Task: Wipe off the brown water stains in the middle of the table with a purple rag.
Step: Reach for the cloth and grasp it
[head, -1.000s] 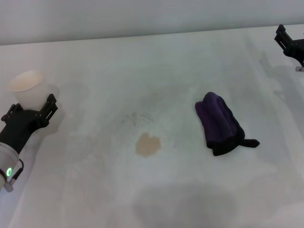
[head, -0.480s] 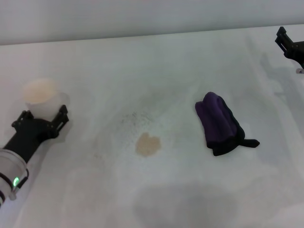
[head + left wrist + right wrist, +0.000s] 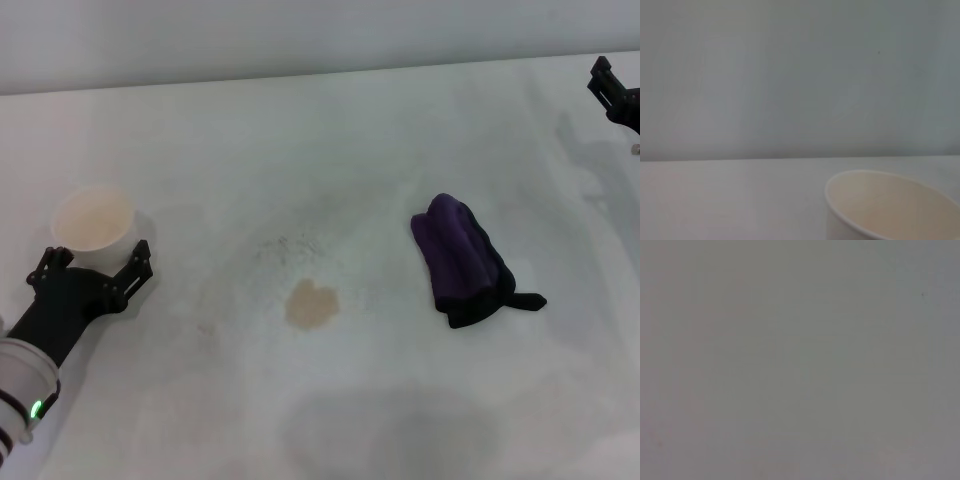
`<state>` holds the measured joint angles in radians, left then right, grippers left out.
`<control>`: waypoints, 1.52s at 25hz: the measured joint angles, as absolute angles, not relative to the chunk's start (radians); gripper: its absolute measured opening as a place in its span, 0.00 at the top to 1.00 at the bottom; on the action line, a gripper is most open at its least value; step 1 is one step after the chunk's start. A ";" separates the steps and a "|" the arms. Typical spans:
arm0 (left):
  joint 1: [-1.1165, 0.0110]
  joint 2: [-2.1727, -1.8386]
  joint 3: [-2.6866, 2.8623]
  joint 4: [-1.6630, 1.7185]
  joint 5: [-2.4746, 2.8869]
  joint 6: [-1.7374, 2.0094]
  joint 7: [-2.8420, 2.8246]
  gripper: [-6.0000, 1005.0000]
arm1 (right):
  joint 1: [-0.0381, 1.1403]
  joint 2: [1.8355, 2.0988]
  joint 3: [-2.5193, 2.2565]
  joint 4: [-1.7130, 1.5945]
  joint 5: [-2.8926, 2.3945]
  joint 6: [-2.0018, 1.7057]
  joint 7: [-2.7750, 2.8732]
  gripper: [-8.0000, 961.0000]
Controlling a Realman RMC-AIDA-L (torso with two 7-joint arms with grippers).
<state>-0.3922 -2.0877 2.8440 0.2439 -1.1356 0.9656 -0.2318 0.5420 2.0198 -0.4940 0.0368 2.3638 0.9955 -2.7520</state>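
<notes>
Right, purple rag (image 3: pixel 465 262) sits bunched on the table (image 3: pixel 380 130), well to the right of the brown water stains (image 3: pixel 312 304), which are mid-table; the two are apart, nothing is wiped yet; my left gripper (image 3: pixel 92 275) is at the left edge, fingers spread wide, holding nothing, with the white cup (image 3: pixel 94 222) standing free between the fingertips; left wrist view shows only the cup's rim and a blank wall; my right gripper (image 3: pixel 617 92) is at the far right edge, mostly out of shot; can't tell its opening; right wrist view shows nothing usable; handling call: rag looks soft, light, floppy, so it will collapse and drape under a pinch, no breakage risk; I'd take it from above across the thick folded hump in the centre, not the thin black tail at its near end, which would probably just trail; a fold gripped deep should give a pad to drag over the stain; right arm is the nearer one for that.
</notes>
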 joint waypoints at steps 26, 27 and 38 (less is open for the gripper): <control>-0.201 -2.082 2.844 0.247 -1.073 1.235 -0.230 0.11 | 0.540 2.024 -0.527 0.041 2.364 1.019 -2.751 0.12; -0.188 -2.081 2.844 0.246 -1.076 1.266 -0.230 0.11 | 0.540 2.024 -0.538 0.041 2.364 1.024 -2.749 0.12; -0.130 -2.080 2.717 0.241 -1.097 1.561 -0.256 0.11 | 0.515 2.016 -0.824 -0.084 2.323 1.015 -2.400 0.13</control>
<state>-0.1298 -2.0799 2.7171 0.2408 -1.0970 1.5614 -0.2562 0.5155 2.0156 -0.8239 -0.0845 2.3233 1.0154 -2.4002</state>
